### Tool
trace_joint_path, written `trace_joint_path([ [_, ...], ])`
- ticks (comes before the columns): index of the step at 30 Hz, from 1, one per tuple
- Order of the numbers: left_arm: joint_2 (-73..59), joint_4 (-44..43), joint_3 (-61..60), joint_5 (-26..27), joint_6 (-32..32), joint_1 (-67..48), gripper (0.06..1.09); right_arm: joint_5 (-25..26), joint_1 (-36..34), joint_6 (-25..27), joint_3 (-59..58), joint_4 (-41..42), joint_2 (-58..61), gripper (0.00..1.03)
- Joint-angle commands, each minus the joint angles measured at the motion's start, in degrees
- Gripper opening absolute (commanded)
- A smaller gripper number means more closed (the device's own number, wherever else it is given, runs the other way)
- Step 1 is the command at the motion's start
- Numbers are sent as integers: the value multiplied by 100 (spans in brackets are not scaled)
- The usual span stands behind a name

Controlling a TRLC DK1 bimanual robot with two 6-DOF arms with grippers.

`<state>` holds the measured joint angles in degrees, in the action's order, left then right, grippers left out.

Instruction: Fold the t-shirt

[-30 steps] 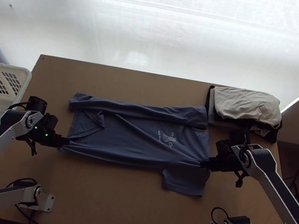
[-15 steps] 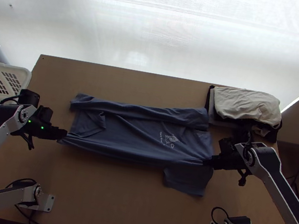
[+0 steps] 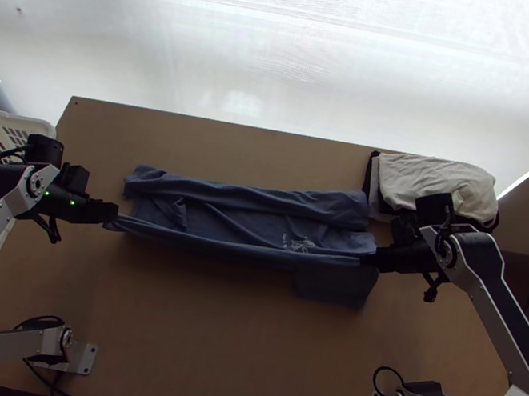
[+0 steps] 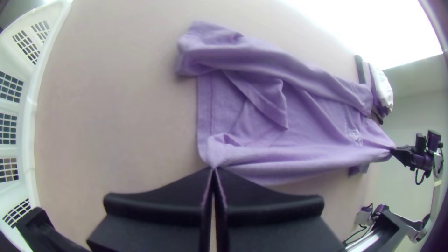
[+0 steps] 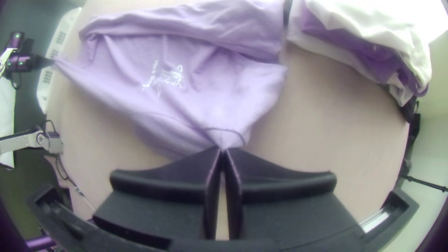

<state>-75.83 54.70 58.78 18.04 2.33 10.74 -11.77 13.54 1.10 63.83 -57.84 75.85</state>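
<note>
The t-shirt lies across the table with its far side folded inward in a long strip; its near side is lifted between both grippers, and a sleeve hangs at the near right. At the lifted edge's left end is my left gripper; at its right end is my right gripper. In the left wrist view the left gripper is shut on a corner of the t-shirt. The right gripper is shut on the shirt's other end in the right wrist view, near the printed motif.
A pile of folded clothes, white on top, lies at the table's far right, close to the shirt's far right corner. At the left edge stands a white basket. Bare wood shows between the shirt and the near edge.
Both grippers have moved away from the near edge, carrying the shirt's near side toward the folded strip; the left one has also shifted slightly left. The hanging sleeve has moved along.
</note>
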Motion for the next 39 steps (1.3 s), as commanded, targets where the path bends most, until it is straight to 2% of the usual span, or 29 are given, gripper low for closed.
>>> trace_joint_path([
  [1, -283, -20, 283, 24, -154, 24, 10, 8, 43, -5, 446, -8, 413, 3],
  [18, -1153, -196, 1153, -73, -558, -90, 10, 351, 175, 57, 2810, -333, 2337, 3],
  [32, -1478, -214, 1276, -240, -628, -143, 10, 527, 351, 13, 3504, -377, 3454, 3],
  [39, -1777, -284, 1390, -556, -637, -116, 10, 825, 246, 13, 3979, -377, 3946, 3],
])
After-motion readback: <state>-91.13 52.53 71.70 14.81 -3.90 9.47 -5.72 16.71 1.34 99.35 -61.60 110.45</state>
